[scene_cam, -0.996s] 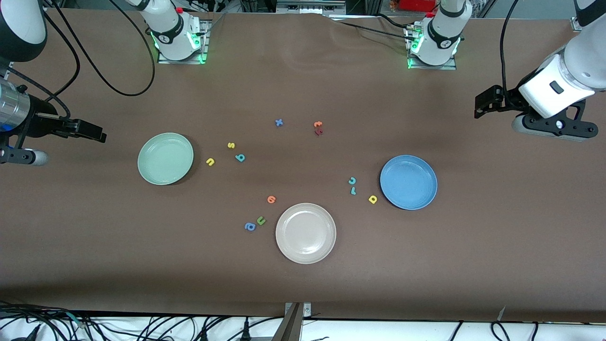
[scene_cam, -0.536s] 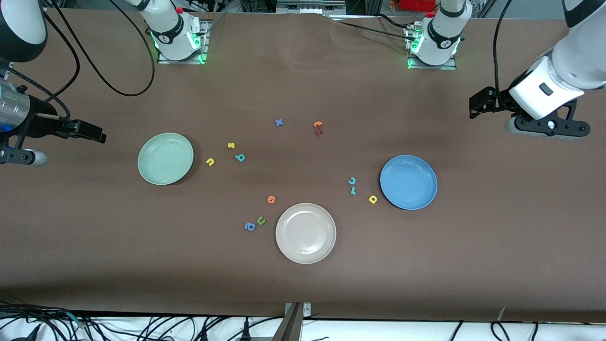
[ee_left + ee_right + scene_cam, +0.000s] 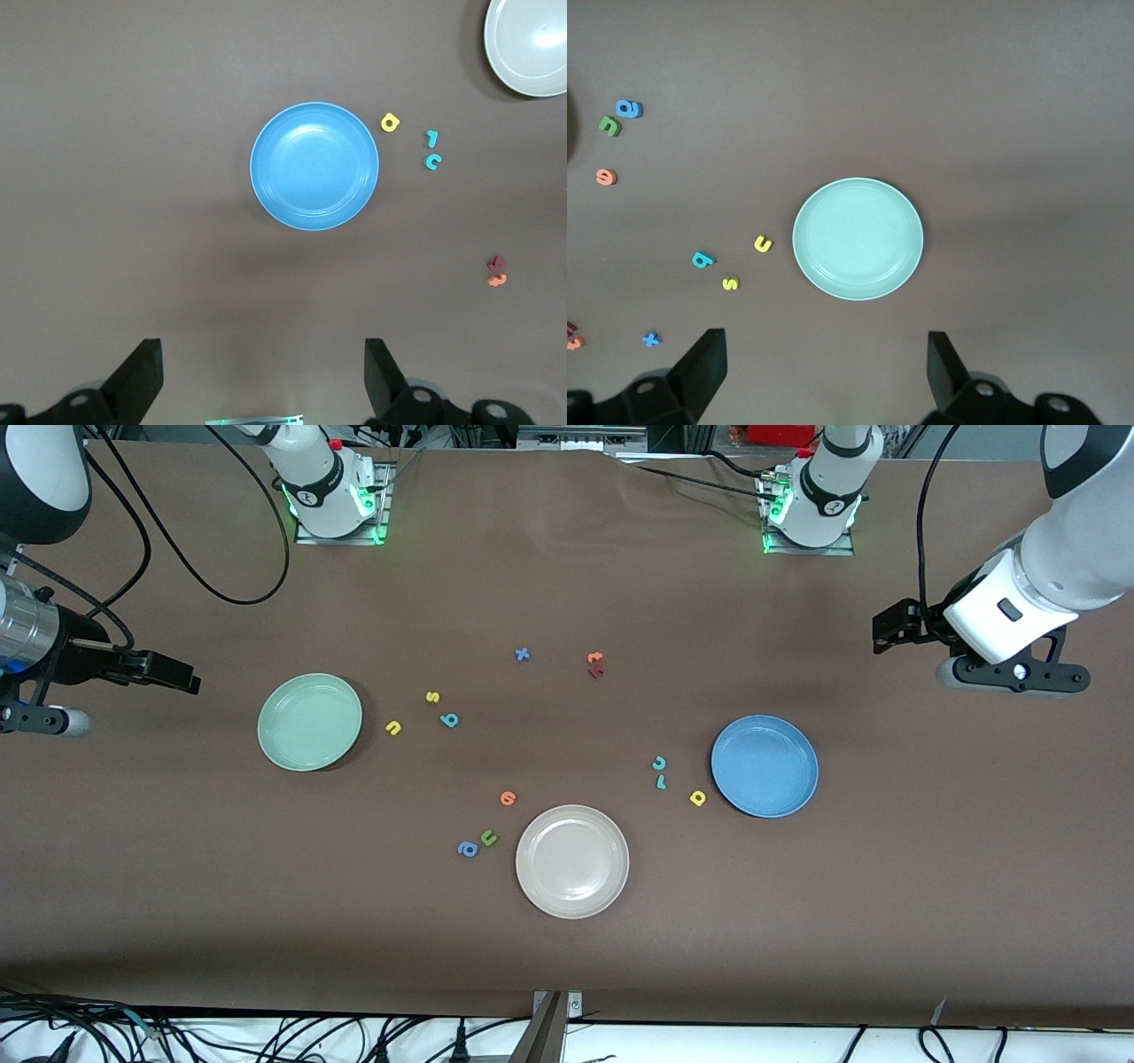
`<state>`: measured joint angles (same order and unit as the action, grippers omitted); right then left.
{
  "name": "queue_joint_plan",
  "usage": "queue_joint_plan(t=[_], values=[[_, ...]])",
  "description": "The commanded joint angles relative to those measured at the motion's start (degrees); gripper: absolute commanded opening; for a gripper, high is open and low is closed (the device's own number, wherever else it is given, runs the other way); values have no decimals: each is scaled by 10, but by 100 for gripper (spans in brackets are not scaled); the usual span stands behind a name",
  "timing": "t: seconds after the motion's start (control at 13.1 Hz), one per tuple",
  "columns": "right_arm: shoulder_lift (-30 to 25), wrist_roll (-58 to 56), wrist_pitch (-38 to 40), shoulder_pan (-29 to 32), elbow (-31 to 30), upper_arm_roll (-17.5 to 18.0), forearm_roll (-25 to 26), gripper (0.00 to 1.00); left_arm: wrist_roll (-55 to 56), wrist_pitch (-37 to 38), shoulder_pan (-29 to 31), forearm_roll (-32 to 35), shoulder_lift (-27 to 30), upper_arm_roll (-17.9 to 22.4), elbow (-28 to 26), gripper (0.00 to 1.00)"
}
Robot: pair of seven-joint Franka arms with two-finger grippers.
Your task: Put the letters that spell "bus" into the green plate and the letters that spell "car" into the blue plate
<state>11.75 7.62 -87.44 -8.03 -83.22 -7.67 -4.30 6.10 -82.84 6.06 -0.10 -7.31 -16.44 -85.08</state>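
The green plate (image 3: 309,721) lies toward the right arm's end of the table. Beside it are the yellow "u" (image 3: 394,728), yellow "s" (image 3: 432,697) and teal "b" (image 3: 450,720). The blue plate (image 3: 765,765) lies toward the left arm's end, with the teal "c" (image 3: 659,763), teal "r" (image 3: 661,782) and yellow "a" (image 3: 698,798) beside it. My left gripper (image 3: 890,629) hangs open and empty over bare table, apart from the blue plate (image 3: 314,166). My right gripper (image 3: 173,673) is open and empty over bare table, apart from the green plate (image 3: 858,239).
A beige-white plate (image 3: 572,861) sits nearest the front camera. An orange letter (image 3: 508,798), a green "u" (image 3: 488,838) and a blue "a" (image 3: 468,849) lie beside it. A blue "x" (image 3: 522,654) and an orange and a dark red letter (image 3: 595,664) lie nearer the bases.
The left arm has drifted a little toward the middle of the table, gripper still open. The right arm and all letters have stayed put.
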Motion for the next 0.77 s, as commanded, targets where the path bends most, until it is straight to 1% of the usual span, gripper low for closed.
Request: queue_joint_plan(t=[0.0,0.54,0.61,0.69], values=[[-5,-9,-6,-1,-12,-2,-5,100,-4,1,1,14,-1,-4,0,100],[-6,-9,-6,-6,-18,-1,8,100,-10,0,1,14,5,-5,-4,100],[-5,-9,-5,-6,-18,-1,7,100,-10,2,2,14,10,-5,-9,100],[-5,-9,-6,-6,-18,-1,8,100,-15,-1,2,14,23,-5,-25,100]])
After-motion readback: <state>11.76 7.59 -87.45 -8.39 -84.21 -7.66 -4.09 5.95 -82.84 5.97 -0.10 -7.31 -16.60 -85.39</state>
